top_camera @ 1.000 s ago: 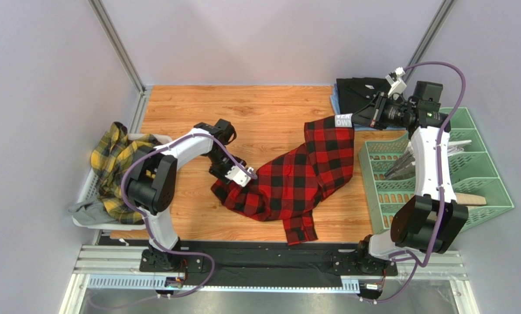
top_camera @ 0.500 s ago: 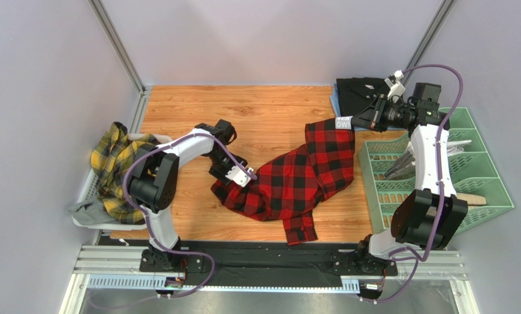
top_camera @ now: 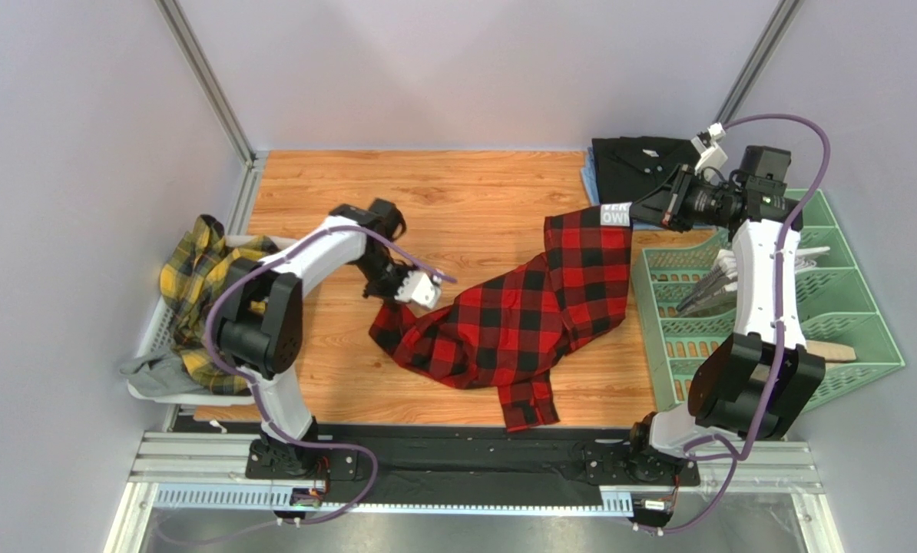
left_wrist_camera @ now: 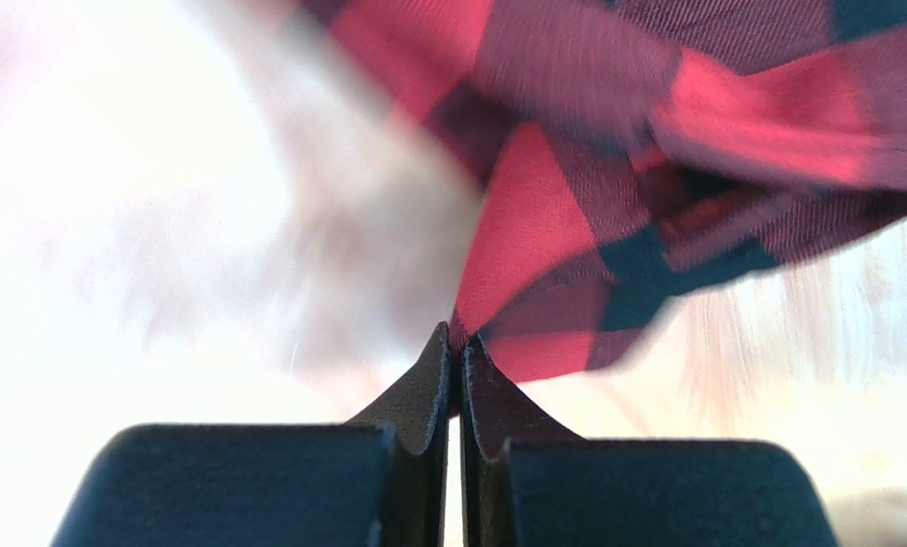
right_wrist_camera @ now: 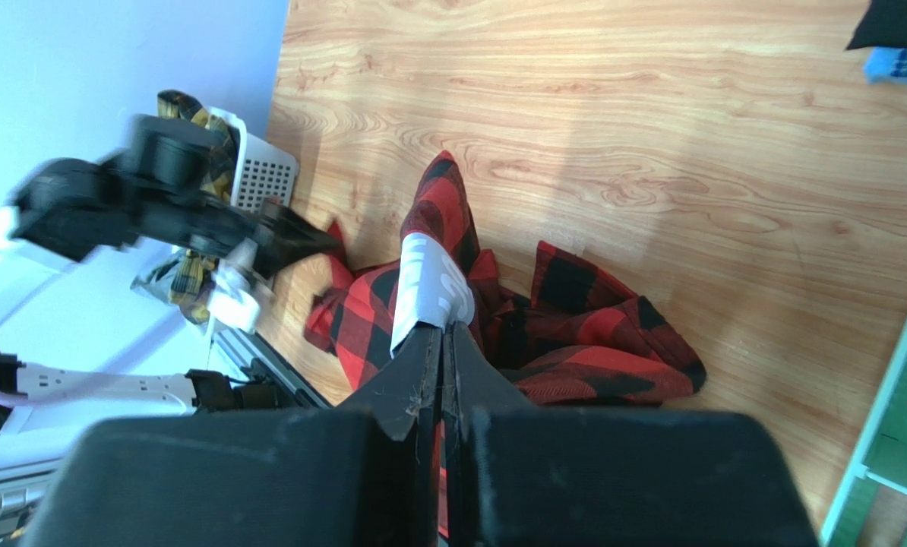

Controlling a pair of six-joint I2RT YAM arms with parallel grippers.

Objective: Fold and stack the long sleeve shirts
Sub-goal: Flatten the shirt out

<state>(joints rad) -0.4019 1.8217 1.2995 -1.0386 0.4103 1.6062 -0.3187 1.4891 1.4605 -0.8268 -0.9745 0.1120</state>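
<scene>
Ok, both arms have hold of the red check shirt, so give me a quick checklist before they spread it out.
1. Left claw shut on an edge of the red shirt: ok.
2. Right claw shut on it beside the white letters: ok.
3. Shirt lying flat: not ok, bunched and twisted.
4. Bare table beyond it for spreading: ok.
5. Yellow shirt out of the way at the left: ok.

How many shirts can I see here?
At least 4: a red-and-black check shirt in the middle, a yellow plaid shirt heaped in the white basket at left, a black shirt at far right, a blue one folded under it. More may hide in the basket.
</scene>
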